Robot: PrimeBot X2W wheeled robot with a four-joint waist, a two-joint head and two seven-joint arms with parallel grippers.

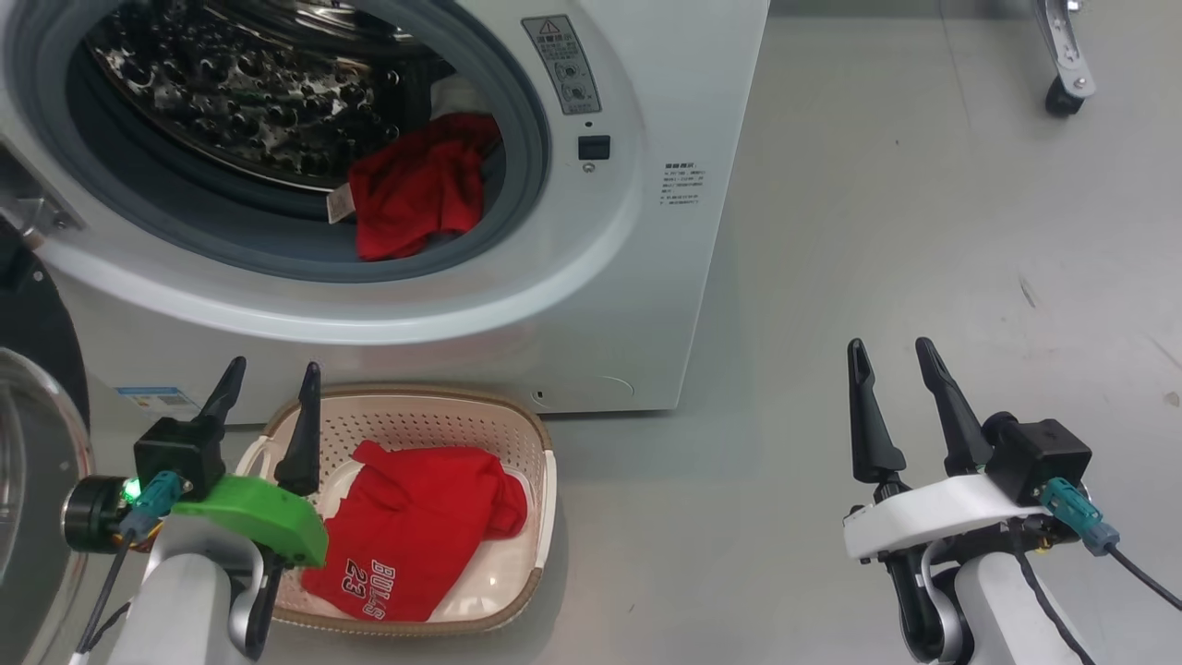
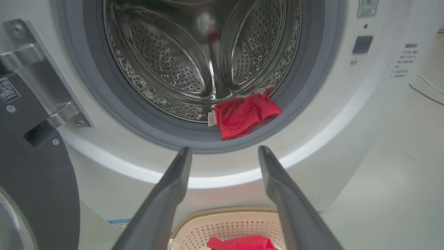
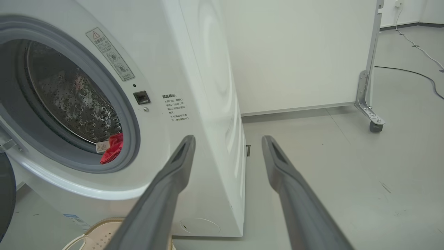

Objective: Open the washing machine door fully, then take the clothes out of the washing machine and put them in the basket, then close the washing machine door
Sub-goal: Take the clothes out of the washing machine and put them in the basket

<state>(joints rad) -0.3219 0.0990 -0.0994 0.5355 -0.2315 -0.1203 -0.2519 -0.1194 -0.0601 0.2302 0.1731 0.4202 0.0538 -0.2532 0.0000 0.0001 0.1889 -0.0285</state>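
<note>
Shirt [image 2: 246, 116] on drum [image 2: 166, 62] lip: we judge it soft, light, floppy; pinch a bunched fold. Left hand [image 1: 274, 365], right hand [image 1: 890, 344]: fingers apart, empty.

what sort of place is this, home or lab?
Probably a lab or test room, not a home: the washing machine stands on a smooth grey floor, with a white partition panel on casters and a loose cable nearby.

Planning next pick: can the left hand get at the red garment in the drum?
Probably yes: the washing machine door stands open, and nothing blocks the open left hand from the red garment.
</note>
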